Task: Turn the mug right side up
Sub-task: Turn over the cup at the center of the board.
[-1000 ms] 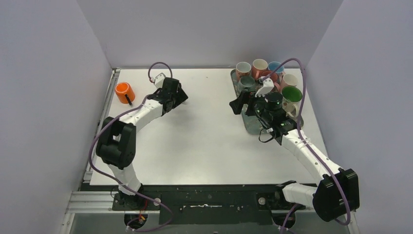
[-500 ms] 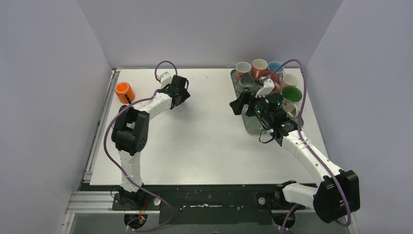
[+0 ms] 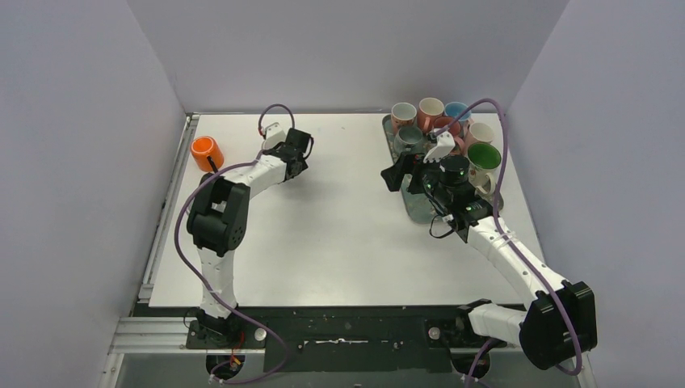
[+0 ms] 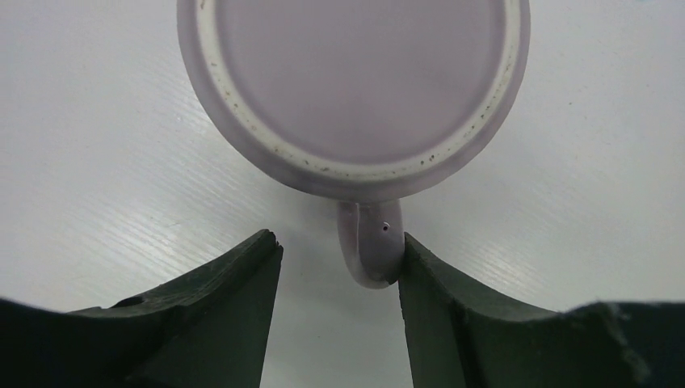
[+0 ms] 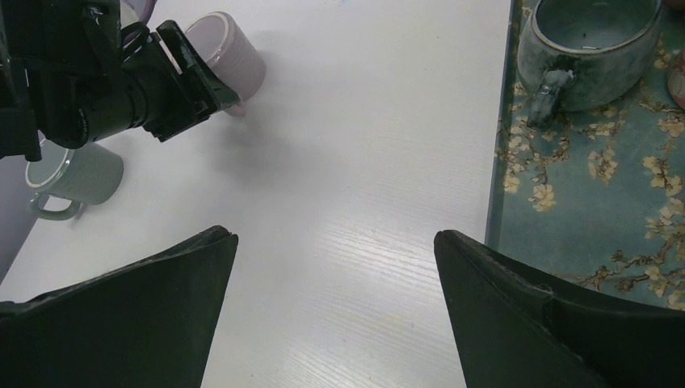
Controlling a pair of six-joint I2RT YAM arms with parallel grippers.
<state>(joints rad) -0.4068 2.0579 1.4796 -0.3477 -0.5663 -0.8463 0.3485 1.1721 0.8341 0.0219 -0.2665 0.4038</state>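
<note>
Far left on the table [image 3: 339, 242], the left gripper [image 4: 341, 246], jaws open, straddles the handle [image 4: 370, 252] of the upside-down mug [image 4: 355, 81]; the right gripper [image 5: 335, 236] gapes wide.

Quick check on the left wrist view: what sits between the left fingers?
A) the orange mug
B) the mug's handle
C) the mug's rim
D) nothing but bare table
B: the handle of the upside-down mug lies between the left fingers, one touching it, the other apart.

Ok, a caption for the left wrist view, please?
Left pincer straddles the handle of an upside-down lilac mug.
</note>
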